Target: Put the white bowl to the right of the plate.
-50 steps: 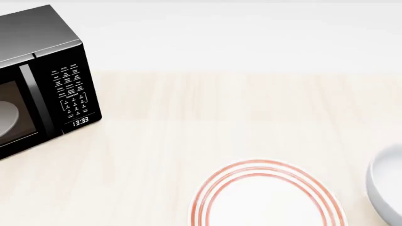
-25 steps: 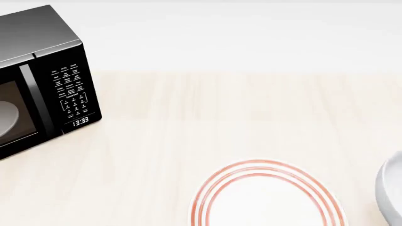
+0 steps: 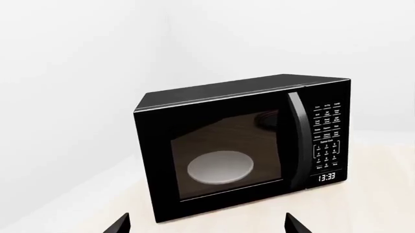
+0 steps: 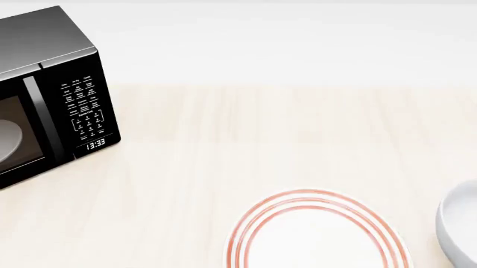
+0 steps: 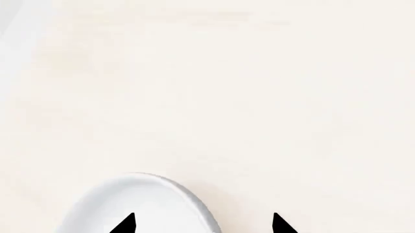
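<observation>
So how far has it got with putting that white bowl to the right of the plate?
Nearly there, it seems. In the head view the white bowl already sits right of the plate, with bare table between them. In hand: the right gripper has one fingertip over the bowl's inside and one outside its rim, jaws apart; whether it touches is unclear. Left: probably pulling that arm clear. The left gripper idles, facing the microwave.

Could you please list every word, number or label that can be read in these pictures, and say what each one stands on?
"13:33": lit clock display at the foot of the control panel of the black microwave, readable in the left wrist view and the head view.
Keypad button labels on that same panel: white print, too small and blurred to read in either view.
The plate, the white bowl and the table carry no text; the plate bears only red rings.
</observation>
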Controlling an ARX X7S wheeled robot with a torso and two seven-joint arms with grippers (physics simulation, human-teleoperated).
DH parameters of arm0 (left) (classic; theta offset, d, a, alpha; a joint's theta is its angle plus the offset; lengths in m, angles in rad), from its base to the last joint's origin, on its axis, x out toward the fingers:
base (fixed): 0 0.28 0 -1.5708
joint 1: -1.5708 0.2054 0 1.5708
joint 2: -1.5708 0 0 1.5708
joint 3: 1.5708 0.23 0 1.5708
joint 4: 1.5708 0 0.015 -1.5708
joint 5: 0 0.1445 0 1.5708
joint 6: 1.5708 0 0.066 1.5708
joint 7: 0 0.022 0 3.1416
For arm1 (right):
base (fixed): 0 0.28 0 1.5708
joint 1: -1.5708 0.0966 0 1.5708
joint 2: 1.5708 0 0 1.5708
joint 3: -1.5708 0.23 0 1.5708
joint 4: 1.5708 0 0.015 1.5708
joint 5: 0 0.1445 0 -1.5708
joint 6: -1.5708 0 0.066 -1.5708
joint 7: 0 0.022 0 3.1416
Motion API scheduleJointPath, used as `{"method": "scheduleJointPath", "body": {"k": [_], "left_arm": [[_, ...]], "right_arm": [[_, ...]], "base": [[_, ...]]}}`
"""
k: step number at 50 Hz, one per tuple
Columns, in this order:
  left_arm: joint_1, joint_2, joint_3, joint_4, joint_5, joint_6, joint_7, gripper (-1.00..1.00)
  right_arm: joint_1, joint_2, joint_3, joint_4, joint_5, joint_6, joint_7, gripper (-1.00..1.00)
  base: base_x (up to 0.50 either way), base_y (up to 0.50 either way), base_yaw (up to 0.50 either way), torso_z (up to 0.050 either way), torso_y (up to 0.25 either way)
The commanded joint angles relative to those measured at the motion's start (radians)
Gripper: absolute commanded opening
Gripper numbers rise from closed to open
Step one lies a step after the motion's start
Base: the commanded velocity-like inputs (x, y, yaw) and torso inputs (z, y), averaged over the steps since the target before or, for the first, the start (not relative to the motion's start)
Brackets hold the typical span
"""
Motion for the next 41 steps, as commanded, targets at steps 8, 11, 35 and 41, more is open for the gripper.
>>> {"method": "scheduleJointPath", "body": {"k": [8,11,35,41], "left_arm": [[0.026,-0.004,0.007,0.029,0.001,0.014,-0.002,1.0],[0.044,-0.005,0.012,0.048,0.005,0.025,-0.001,1.0],[0.189,-0.008,0.297,0.145,0.275,0.195,0.006,1.0],[0.197,-0.013,0.394,0.118,0.352,0.237,0.014,1.0]], "right_arm": [[0.493,0.435,-0.001,-1.081,-0.832,-0.458,0.461,1.0],[0.509,0.471,0.007,-1.227,-0.98,-0.454,0.538,1.0],[-0.381,0.225,0.178,-1.729,-2.052,-0.506,0.916,1.0],[-0.875,0.081,0.463,-1.724,-2.356,-0.293,0.906,1.0]], "base": [[0.0,0.0,0.0,0.0,0.0],[0.0,0.0,0.0,0.0,0.0],[0.0,0.0,0.0,0.0,0.0],[0.0,0.0,0.0,0.0,0.0]]}}
